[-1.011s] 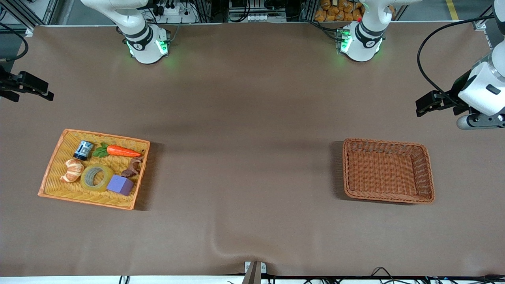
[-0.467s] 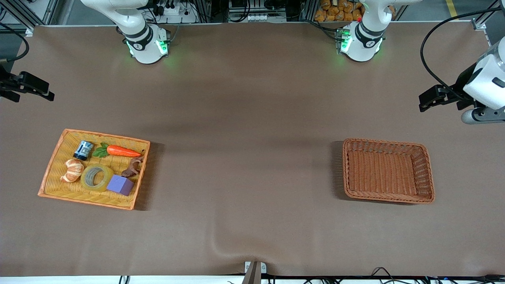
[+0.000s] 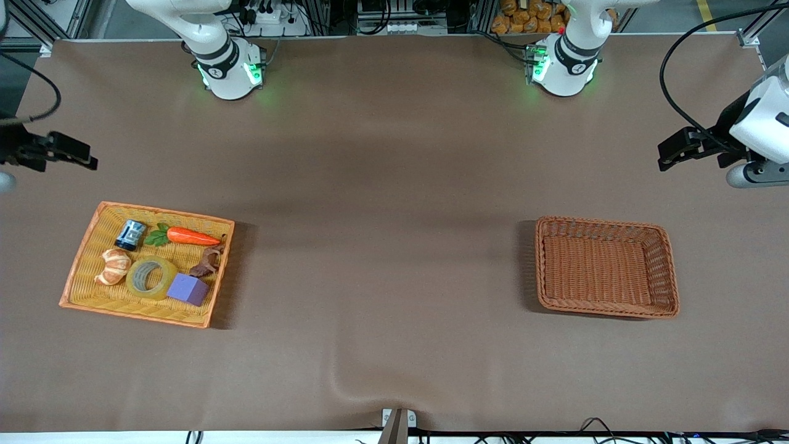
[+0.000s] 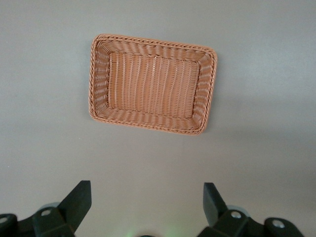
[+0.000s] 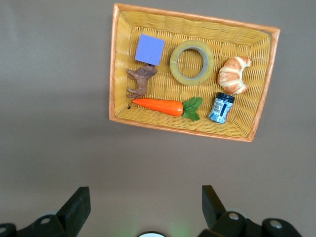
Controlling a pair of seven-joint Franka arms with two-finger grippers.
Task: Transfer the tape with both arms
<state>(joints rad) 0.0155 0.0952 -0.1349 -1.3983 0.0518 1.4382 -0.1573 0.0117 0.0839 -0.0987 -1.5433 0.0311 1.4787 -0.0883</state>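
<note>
Yellowish and translucent, the tape [image 3: 151, 278] lay flat on its side in the orange-rimmed tray [image 3: 80, 256] at the right arm's end of the surface, so you had its open ring facing straight up and no long axis to line up with. It touched or nearly touched the purple cube [image 3: 188, 289] on one side and sat just beside the croissant [image 3: 113, 266] on the other; the carrot [image 3: 192, 236], the small blue can [image 3: 130, 235] and a brown toy figure [image 3: 208, 261] lay in the same tray, farther from the front camera than the tape.

Your right tool [image 3: 77, 156] was the nearer one by a long way: it hung over bare surface next to the tray, on the side of the robots' bases, fingers [image 5: 76, 208] spread wide and holding nothing. From its wrist camera you could see the whole tray ahead of it, the roll near the tray wall away from the tool.

Your left tool [image 3: 669, 155] hung over the surface at the left arm's end, jaws likewise apart and empty, with the empty brown wicker basket [image 3: 669, 271] below it and the tape well apart from it. I'd judge the pick fell to the right arm, with one finger going into the core.
</note>
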